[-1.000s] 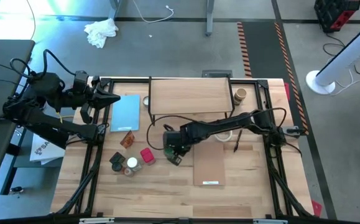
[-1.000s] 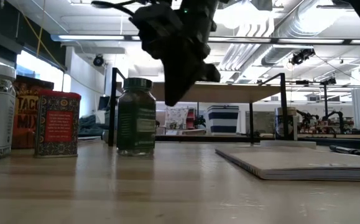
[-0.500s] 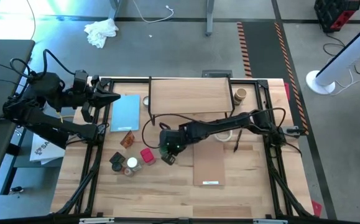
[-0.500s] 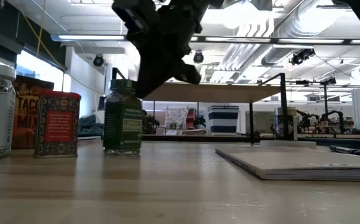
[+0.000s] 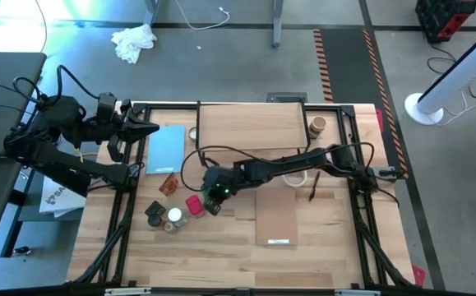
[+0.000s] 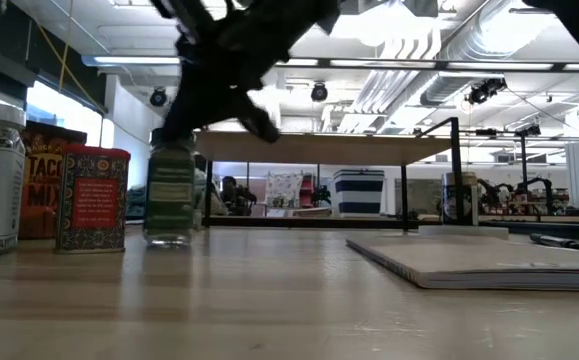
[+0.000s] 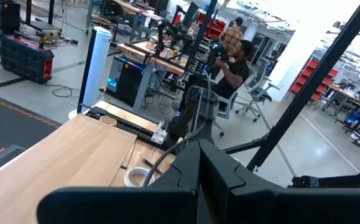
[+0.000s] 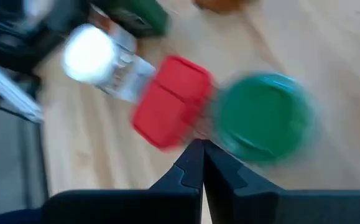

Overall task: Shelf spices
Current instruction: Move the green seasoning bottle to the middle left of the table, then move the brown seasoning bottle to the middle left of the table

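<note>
The green-lidded spice jar (image 6: 171,195) (image 8: 263,118) stands upright on the table next to the red tin (image 5: 195,205) (image 8: 170,102). My right gripper (image 5: 211,204) (image 8: 198,149) is shut and slants down over the jar's top. More spices sit to the left: a white-lidded jar (image 5: 173,216), a dark-lidded jar (image 5: 154,212) and an orange packet (image 5: 169,182). The shelf (image 5: 250,127) stands at the far middle of the table. My left gripper (image 5: 151,130) waits shut above the table's far left. My right gripper pushes the green jar with its shut fingers, which meet it at the lid's edge (image 8: 220,134). The fingers come slanting down from the table's right. The jar stays upright with its base on the table. The gripper's own body hides the exact spot of touch.
A light-blue pad (image 5: 165,148) lies left of the shelf. A flat pale board (image 5: 276,215) lies right of my right gripper, with a white tape ring (image 5: 299,177) and a pen (image 5: 311,191) beyond it. A tan-lidded jar (image 5: 317,125) stands by the shelf's right end.
My right gripper has gone toward the table's left edge and tipped further away from straight down, staying shut. The green jar has slid upright along the table with it, toward the red tin.
</note>
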Controlling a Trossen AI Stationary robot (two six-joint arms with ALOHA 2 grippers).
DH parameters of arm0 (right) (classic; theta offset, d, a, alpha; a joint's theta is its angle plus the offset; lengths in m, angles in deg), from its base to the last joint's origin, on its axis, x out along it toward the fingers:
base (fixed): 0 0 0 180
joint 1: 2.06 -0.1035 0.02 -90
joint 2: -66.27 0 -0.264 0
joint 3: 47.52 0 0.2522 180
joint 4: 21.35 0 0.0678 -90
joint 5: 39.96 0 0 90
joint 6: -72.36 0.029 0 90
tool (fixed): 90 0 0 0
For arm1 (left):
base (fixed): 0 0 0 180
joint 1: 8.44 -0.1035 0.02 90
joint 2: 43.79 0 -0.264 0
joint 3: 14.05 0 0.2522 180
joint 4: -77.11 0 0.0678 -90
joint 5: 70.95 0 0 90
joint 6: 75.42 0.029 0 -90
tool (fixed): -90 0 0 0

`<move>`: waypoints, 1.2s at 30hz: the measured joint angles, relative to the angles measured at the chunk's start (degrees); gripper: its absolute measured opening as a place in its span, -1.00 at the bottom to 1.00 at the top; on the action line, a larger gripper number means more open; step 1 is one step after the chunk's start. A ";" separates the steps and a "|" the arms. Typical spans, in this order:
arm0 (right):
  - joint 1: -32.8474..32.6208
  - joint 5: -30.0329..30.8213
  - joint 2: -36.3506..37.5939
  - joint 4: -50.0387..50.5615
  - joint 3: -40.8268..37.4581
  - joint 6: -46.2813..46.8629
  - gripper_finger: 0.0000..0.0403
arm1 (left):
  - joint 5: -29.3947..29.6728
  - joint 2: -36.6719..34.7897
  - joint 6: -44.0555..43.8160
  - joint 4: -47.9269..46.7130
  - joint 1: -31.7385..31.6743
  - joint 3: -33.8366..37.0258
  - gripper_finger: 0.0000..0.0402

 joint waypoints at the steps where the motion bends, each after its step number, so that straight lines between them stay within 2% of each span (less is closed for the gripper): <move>1: 0.04 -0.95 -0.37 -1.43 -0.01 0.01 -1.00 | -0.04 0.02 -0.02 -0.06 0.02 0.01 -1.00; 10: -0.70 -11.64 -0.37 -1.55 0.01 -2.16 -1.00 | -0.37 0.00 -0.02 -1.66 0.04 0.02 -1.00; 12: -1.26 -14.13 0.45 0.89 0.01 -2.89 -1.00 | -0.37 0.01 -0.02 -2.32 0.04 0.02 -1.00; 14: -1.96 -13.97 2.05 7.63 0.05 -5.05 -1.00 | -0.37 0.02 -0.02 -2.57 0.04 0.02 -1.00; 18: -3.09 -5.03 7.03 30.67 0.05 -11.28 -1.00 | -0.44 0.00 1.33 -2.58 0.04 0.02 -1.00; 21: -2.20 1.36 12.19 40.58 -2.79 -11.33 -1.00 | -0.51 0.00 2.75 -2.55 0.04 0.02 -1.00; 25: 1.05 5.18 24.79 42.13 -13.27 -1.76 -1.00 | -1.43 0.17 3.49 -2.53 0.04 0.02 -1.00; 31: 7.29 17.08 49.05 43.11 -27.21 15.79 -1.00 | -5.09 1.33 5.17 -2.85 0.02 0.02 -1.00; 36: 14.42 22.46 59.29 48.89 -33.56 25.28 -1.00 | -3.67 3.47 7.51 -1.37 0.00 0.02 -1.00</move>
